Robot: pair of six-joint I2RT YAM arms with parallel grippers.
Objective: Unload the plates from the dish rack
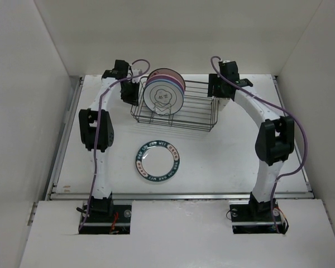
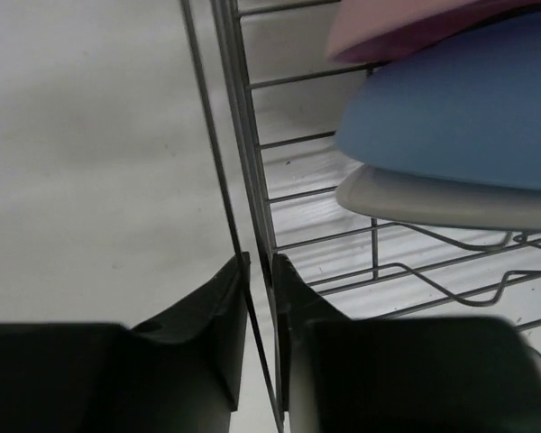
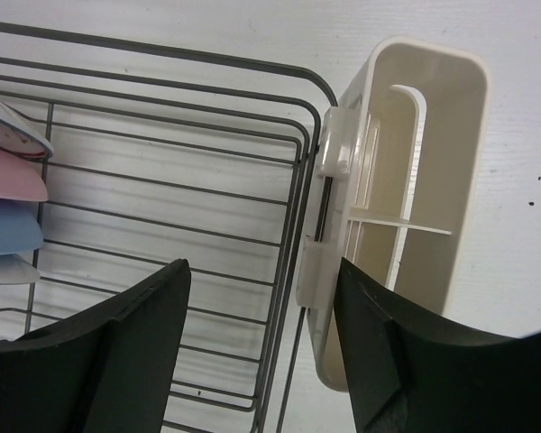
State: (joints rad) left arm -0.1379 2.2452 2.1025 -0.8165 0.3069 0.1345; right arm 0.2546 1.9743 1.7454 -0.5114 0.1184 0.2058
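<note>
Pinching an end wire of the rectangular black wire dish rack (image 1: 198, 104), the left gripper (image 2: 260, 271) has upright white, blue and pink round plates (image 1: 163, 94) racked just beyond its fingers, while the right gripper (image 3: 261, 271) spreads its fingers astride the end wire bearing the cream plastic cup (image 3: 415, 180).

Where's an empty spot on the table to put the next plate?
Bare table lies right of the teal-rimmed plate, up to the right arm, in front of the dish rack. A narrower strip lies between that plate and the left arm. Crowded: the rack's left end, with standing plates and the left gripper.
</note>
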